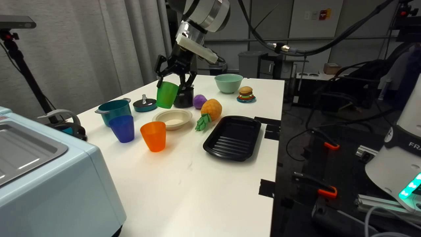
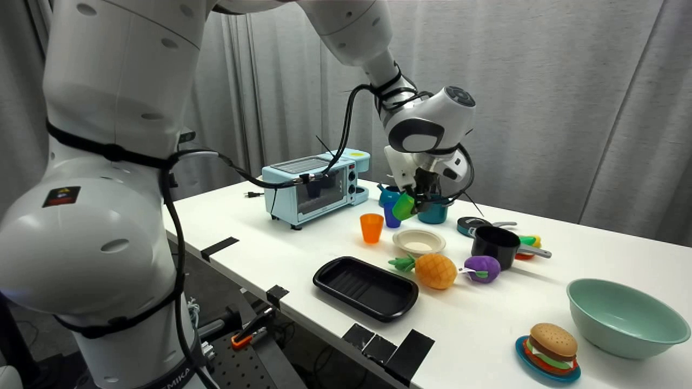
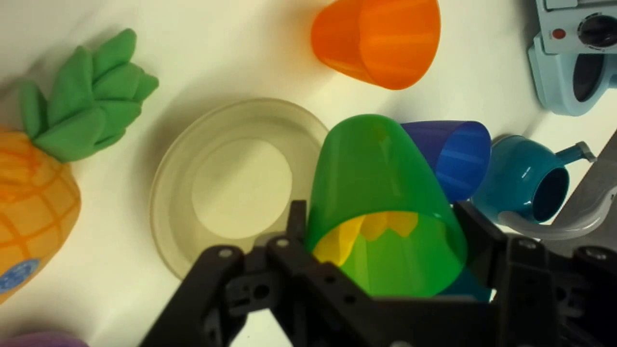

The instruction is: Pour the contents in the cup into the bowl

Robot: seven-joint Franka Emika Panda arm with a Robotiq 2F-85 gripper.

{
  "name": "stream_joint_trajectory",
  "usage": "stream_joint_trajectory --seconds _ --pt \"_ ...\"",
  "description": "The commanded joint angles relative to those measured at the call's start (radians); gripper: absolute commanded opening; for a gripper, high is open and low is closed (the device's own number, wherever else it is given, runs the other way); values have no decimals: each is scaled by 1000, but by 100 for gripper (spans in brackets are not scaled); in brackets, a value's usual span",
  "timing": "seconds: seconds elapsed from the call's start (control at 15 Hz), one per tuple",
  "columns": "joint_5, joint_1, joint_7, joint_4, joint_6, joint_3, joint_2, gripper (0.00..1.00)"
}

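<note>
Wrist view: the gripper holds the green cup between its jaws.

Bowl common to all views

The green cup is translucent with yellow pieces inside, the bowl cream, the end effector black, the desk white. There is an orange cup, a deep-blue cup and an orange pineapple with darker criss-cross lines and green leaves.

The arm arches outward and downward, its hand slanted and closed in a grip.
</note>
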Motion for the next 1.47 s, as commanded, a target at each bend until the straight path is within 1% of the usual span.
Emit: stream_joint_trajectory --seconds 0.0,0.33,0.93,1.4 --pt "52 7 51 68 -103 -44 43 50" --pt "100 4 119 133 -228 -85 98 50" --pt "235 -9 244 265 -433 -130 193 50" --pt "347 -16 317 309 -568 -161 259 50"
